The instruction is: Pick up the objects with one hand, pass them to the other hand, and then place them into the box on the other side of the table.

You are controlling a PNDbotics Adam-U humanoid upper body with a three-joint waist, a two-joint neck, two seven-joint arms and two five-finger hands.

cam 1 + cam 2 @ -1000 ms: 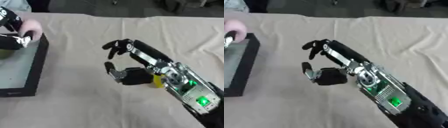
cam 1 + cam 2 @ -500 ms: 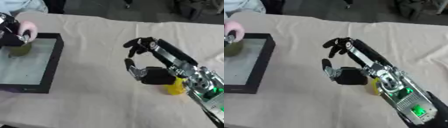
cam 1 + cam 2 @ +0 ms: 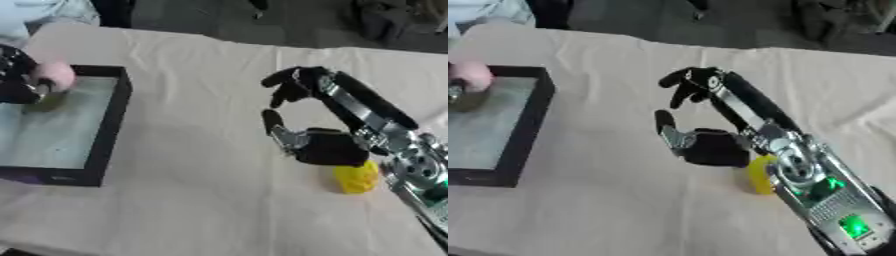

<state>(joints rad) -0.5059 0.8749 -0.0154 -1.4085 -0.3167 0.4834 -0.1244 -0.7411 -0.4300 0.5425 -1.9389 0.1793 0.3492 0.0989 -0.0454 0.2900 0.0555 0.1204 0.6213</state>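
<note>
My right hand (image 3: 328, 147) hovers open above the middle of the table, fingers spread and pointing left. Just under its wrist a small yellow object (image 3: 357, 177) lies on the cloth, not held. At the far left my left hand (image 3: 10, 75), largely cut off by the picture's edge, is over the black box (image 3: 109, 125) with a pink round object (image 3: 57, 75) at its curled fingers. Just below it, inside the box, shows an olive-coloured thing (image 3: 48, 101).
A beige cloth (image 3: 192, 190) covers the table and is bare between the box and my right hand. The table's far edge runs along the top, with dark floor and dark shapes beyond it.
The whole picture has shifted, so the camera moved and more of the box shows. My right hand keeps its open pose by the yellow object. My left hand stays over the box.
</note>
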